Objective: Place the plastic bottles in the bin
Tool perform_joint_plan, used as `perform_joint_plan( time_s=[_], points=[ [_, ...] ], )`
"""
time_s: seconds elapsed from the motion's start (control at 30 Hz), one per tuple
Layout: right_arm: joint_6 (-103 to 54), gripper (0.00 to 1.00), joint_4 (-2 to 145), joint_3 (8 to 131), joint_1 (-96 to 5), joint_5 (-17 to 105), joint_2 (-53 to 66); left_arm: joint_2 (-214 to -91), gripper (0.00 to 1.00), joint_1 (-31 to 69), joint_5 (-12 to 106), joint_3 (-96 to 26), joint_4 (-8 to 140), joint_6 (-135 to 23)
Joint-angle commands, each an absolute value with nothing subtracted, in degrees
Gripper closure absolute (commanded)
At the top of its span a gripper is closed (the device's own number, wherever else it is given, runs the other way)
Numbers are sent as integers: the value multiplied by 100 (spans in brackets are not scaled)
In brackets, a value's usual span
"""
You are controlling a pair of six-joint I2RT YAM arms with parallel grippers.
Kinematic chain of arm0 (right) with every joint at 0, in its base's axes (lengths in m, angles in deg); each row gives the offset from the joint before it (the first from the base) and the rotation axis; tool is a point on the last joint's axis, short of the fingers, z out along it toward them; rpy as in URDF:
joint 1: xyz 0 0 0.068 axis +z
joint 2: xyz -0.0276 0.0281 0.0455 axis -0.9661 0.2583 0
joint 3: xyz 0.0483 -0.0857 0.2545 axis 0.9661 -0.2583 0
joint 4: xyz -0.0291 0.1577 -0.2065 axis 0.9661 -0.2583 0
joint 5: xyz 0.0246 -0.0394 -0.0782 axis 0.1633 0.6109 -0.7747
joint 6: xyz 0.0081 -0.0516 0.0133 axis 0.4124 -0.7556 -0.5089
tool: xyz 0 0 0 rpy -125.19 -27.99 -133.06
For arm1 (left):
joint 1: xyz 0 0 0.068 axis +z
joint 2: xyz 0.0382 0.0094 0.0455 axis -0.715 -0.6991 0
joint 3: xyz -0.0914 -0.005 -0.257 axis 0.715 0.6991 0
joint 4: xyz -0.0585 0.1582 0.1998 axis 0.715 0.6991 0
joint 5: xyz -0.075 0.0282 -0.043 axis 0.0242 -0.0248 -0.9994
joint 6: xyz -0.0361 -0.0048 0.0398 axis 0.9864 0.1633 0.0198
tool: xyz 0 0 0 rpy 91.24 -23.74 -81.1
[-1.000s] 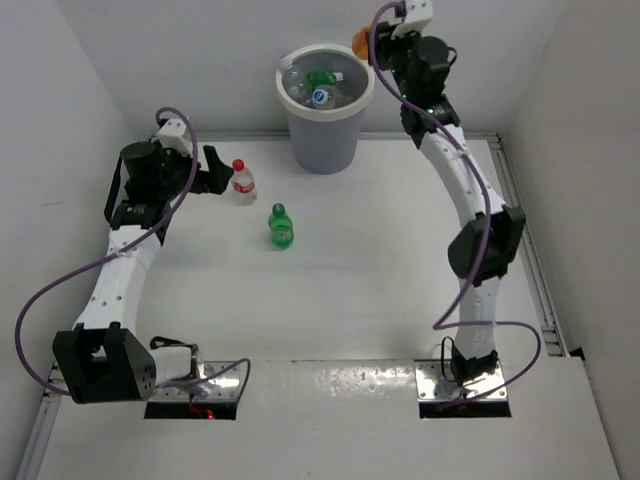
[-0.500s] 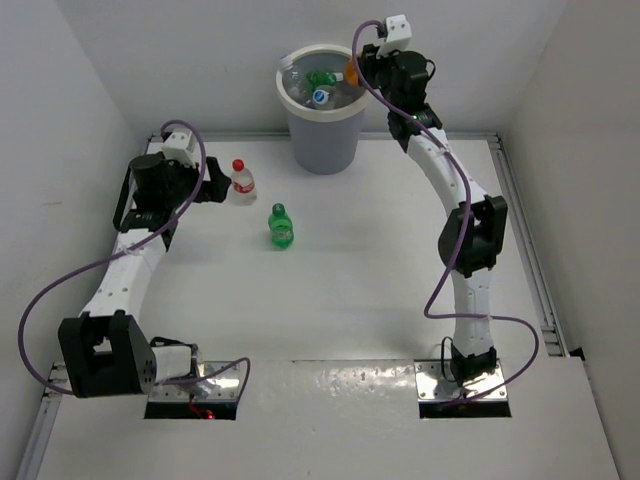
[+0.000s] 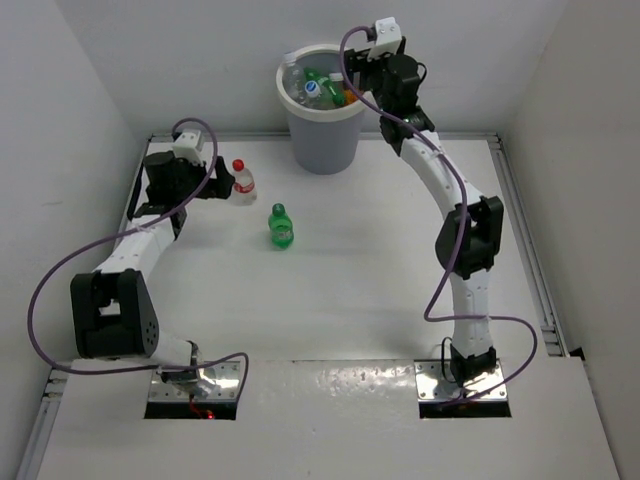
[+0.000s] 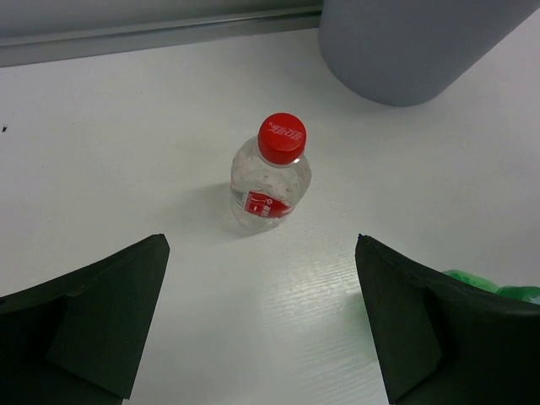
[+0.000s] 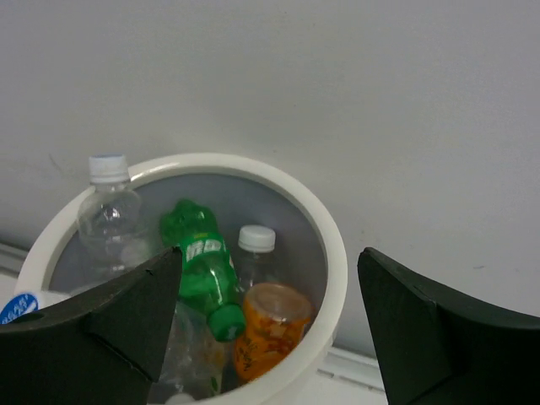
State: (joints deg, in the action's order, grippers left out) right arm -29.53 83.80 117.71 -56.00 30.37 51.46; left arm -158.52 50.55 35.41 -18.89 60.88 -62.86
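Right tool (image 5: 268, 253) has just let go: its jaws now stand apart and empty over the bin, where a second ago they were clamped on the orange bottle off to the side of the rim. Left tool (image 4: 260, 240) has swung in and spread fully wide, touching nothing. Desk (image 3: 350, 300) still carries two bottles. Bin (image 5: 333, 245) at the far edge now holds the orange bottle (image 5: 268, 325), lying against the near-right inside wall next to a green one (image 5: 202, 261) and some clear ones. Green bottle (image 3: 281, 226) stands alone mid-desk. Red-capped bottle (image 4: 270, 181) stands upright just ahead of the left jaws, not yet between them. Judgement: the drop is done, and the red-capped one looks next.
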Motion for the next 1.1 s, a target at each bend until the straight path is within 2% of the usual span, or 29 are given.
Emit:
perform_joint_plan(
  time_s=[0.0,0.33,0.47,0.53,0.57,0.6,0.63,0.67,0.7,0.77,0.8,0.9,1.07],
  points=[
    [-2585,17,8577,11433,-5631,2981,4326,-16097,0,5039,3351,-2076,5468,-6410],
    [-2004,15,7233,9771,-6307,4036,2418,-17161,0,4740,3007,-2585,4634,-6410],
    [-2180,15,6215,9068,-6457,4686,1777,-17706,0,4521,3156,-2893,4422,-6471],
    [-2259,15,5985,8418,-6544,4801,1285,-17996,5,4442,3340,-3060,4360,-6550],
    [-2302,15,5906,8069,-6571,4889,1133,-18110,8,4389,3419,-3139,4421,-6629],
    [-2416,15,5844,7726,-6606,4924,1019,-18216,19,4389,3551,-3357,4543,-6630],
    [-2435,15,5835,7548,-6615,4925,643,-18391,25,4328,3648,-3455,4684,-6708],
    [-2522,15,5704,7199,-6633,4942,526,-18393,38,4327,3718,-3508,4764,-6709],
    [-2523,15,5650,7099,-6650,4942,325,-18445,45,4327,3719,-3509,4764,-6709],
    [-2549,15,5563,6836,-6677,4951,104,-18279,57,4379,3632,-3448,4694,-6761],
    [-2558,15,5449,6643,-6686,4968,-45,-18192,70,4380,3631,-3447,4694,-6762],
    [-2593,15,5439,5959,-6686,4995,-589,-17717,92,4380,3631,-4024,5229,-6762],
    [-2444,16,5351,5245,-6703,4907,-1214,-16908,93,4319,3298,-5344,5538,-6490]
  ],
)
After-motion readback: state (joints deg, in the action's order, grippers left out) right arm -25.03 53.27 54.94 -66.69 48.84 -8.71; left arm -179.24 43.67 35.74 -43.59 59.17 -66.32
